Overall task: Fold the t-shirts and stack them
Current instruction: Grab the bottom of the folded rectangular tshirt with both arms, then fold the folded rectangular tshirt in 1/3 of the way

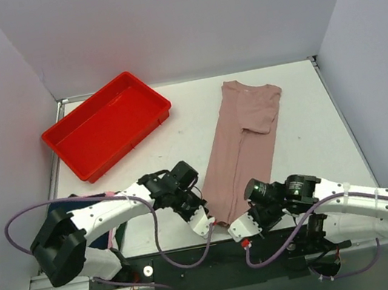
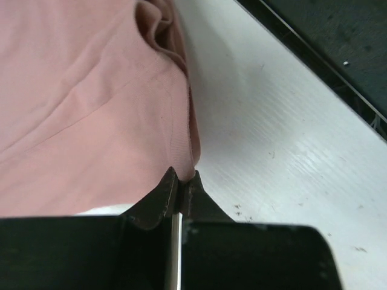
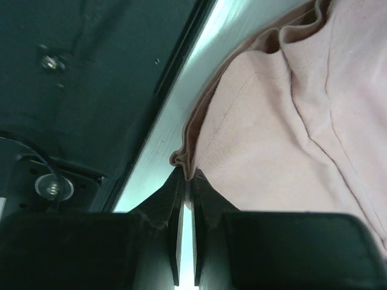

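Observation:
The dusty-pink t-shirt (image 1: 241,136) lies folded into a long narrow strip down the middle of the table, collar end far, hem end near. My left gripper (image 1: 206,222) is shut on the hem's near left corner; the left wrist view shows pink cloth (image 2: 103,115) pinched between the jaws (image 2: 181,178). My right gripper (image 1: 240,228) is shut on the hem's near right corner, with the cloth (image 3: 284,139) pinched at the tips (image 3: 188,176). A navy blue shirt (image 1: 114,238) lies mostly hidden under the left arm at the near left.
A red plastic tray (image 1: 108,124) stands at the far left. The table's near edge and a dark rail (image 1: 221,256) lie just on the near side of both grippers. White walls close in the back and sides.

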Robot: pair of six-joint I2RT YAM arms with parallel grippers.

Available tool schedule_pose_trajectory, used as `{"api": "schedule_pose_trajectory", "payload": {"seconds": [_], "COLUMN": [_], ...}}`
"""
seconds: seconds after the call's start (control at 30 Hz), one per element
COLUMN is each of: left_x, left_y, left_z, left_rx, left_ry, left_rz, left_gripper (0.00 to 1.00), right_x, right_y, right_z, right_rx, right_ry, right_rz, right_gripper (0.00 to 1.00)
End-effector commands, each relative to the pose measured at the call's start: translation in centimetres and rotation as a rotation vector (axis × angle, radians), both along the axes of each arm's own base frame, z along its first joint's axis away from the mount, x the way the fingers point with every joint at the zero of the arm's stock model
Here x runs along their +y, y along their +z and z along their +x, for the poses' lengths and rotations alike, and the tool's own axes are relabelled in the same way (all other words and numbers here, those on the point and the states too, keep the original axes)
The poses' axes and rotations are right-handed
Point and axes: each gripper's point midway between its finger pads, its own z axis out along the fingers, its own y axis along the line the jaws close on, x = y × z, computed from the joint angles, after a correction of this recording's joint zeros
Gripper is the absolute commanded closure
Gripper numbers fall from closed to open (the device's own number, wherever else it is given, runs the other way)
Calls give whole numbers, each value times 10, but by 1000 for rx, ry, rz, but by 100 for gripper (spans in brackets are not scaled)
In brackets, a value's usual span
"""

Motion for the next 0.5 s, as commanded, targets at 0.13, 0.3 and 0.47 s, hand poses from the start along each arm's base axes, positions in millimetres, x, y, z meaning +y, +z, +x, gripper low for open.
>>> {"api": "schedule_pose_trajectory", "payload": {"seconds": [0.13,0.3,0.47], "left_x": [4,-39,-62], "left_y": [41,70,75], "left_z": [-5,48,95], "left_rx": [190,242,235], "left_ry": [244,459,635], "left_rz": [-22,-180,-244], "left_gripper": [100,100,100], "right_x": [-3,-9,-25], "right_y": [40,49,40], "right_z": [-11,43,71], "right_rx": [236,265,343], "right_ry": [-364,-714,-955], "right_rz": [111,222,241], "right_gripper": [100,100,100]}}
